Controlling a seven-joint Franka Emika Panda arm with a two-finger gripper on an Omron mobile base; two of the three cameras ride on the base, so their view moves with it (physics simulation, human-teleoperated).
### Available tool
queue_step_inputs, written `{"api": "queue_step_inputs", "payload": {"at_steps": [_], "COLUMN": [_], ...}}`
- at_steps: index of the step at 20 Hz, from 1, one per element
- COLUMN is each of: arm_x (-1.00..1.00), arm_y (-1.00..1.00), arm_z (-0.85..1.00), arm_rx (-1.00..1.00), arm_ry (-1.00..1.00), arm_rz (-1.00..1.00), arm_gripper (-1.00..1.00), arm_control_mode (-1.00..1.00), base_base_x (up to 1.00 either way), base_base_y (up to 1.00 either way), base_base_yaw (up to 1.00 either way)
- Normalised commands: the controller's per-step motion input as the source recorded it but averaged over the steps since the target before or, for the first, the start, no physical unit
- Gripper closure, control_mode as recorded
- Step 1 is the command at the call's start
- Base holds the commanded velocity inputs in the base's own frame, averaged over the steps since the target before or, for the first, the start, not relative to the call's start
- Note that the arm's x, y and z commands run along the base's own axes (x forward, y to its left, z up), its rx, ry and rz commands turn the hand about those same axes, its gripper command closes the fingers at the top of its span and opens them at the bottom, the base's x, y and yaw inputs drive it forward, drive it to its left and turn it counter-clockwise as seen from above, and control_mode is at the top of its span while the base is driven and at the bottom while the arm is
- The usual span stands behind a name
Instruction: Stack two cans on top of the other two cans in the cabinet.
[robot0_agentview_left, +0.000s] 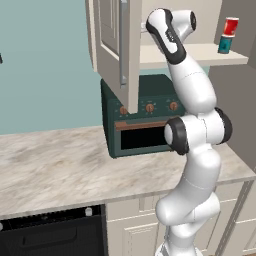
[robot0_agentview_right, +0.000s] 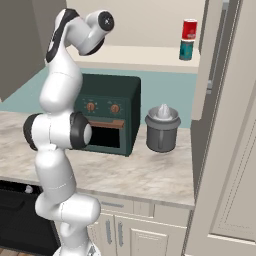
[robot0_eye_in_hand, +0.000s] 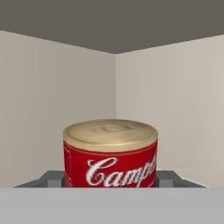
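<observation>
1. Left base view: arm (robot0_agentview_left: 192, 130) reaches up into the open cabinet (robot0_agentview_left: 112, 45), hand hidden behind the door. On the shelf (robot0_agentview_left: 210, 52), far right, 1 red can (robot0_agentview_left: 230, 26) sits stacked upright on a teal can (robot0_agentview_left: 225, 45). Dark green oven (robot0_agentview_left: 145, 117) stands on the counter (robot0_agentview_left: 55, 165) below.
2. Right base view: same stack, red on teal (robot0_agentview_right: 186, 50), near the shelf's right end. Grey juicer (robot0_agentview_right: 162, 129) just beside the oven. Wrist up at shelf level, well apart from the stack.
3. Hand view: another red can (robot0_eye_in_hand: 110, 153) close up, upright, between the 2 grey fingers (robot0_eye_in_hand: 53, 178), cabinet corner behind. Gripper (robot0_eye_in_hand: 110, 181) looks clamped on it; contact itself can't be told for sure.
</observation>
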Motion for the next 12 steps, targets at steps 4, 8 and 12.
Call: {"api": "queue_step_inputs", "payload": {"at_steps": [4, 8, 12], "arm_x": [0.00, 0.03, 0.01], "arm_y": [0.00, 0.00, 0.00], "arm_z": [-0.19, -0.01, 0.00], "arm_rx": [0.00, 0.00, 0.00], "arm_ry": [0.00, 0.00, 0.00], "arm_rz": [0.00, 0.00, 0.00], "arm_gripper": [1.00, 1.00, 1.00], "arm_control_mode": [-1.00, -1.00, -1.00], "base_base_x": [0.00, 0.00, 0.00], "base_base_y": [0.00, 0.00, 0.00], "base_base_yaw": [0.00, 0.00, 0.00]}}
